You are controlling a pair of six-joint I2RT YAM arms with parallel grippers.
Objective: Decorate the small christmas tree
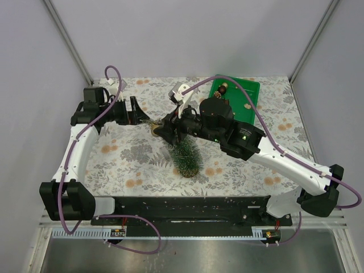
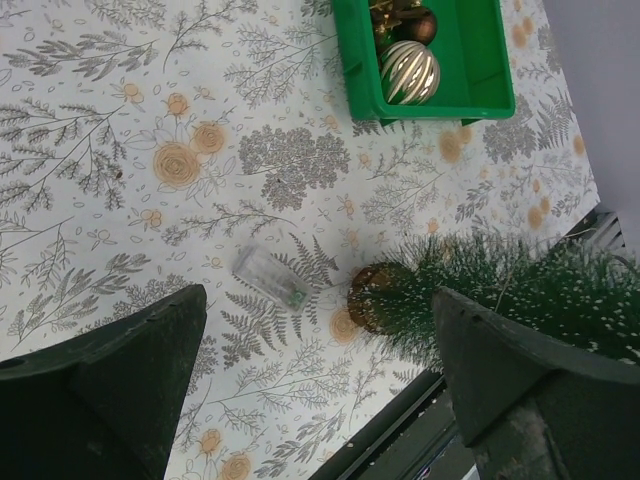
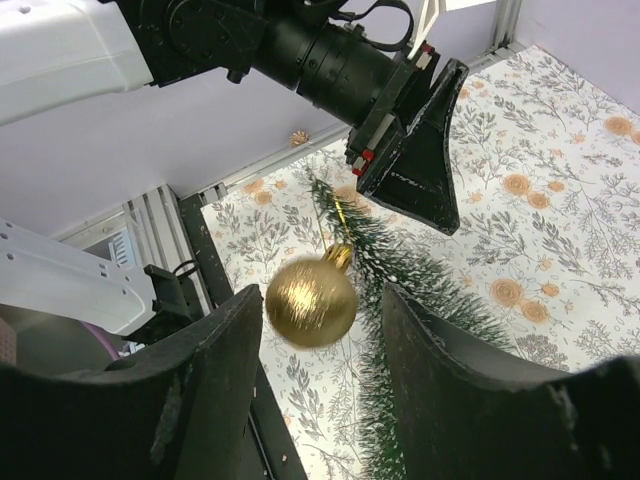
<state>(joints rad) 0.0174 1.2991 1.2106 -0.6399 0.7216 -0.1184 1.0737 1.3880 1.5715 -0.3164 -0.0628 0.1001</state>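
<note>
As I look from above, the tree (image 1: 186,156) stands tilted on the table (image 1: 114,166). Left wrist: my left gripper (image 2: 318,296) gapes empty; light, springy bristles, so I'd pinch the wooden base (image 2: 366,298). Right wrist: right gripper (image 3: 322,294) spread, gold ball (image 3: 306,304) between, seemingly unpinched.

The right end effector (image 3: 322,330) has its two dark fingers (image 3: 190,400) wide apart. A shiny gold ball (image 3: 311,301) sits in the gap between them. Its gold loop (image 3: 340,212) is up by the tip of the small christmas tree (image 3: 400,262). The tree leans over the flowery counter (image 3: 560,200). The black left arm (image 3: 300,50) reaches in above the tree.
</note>
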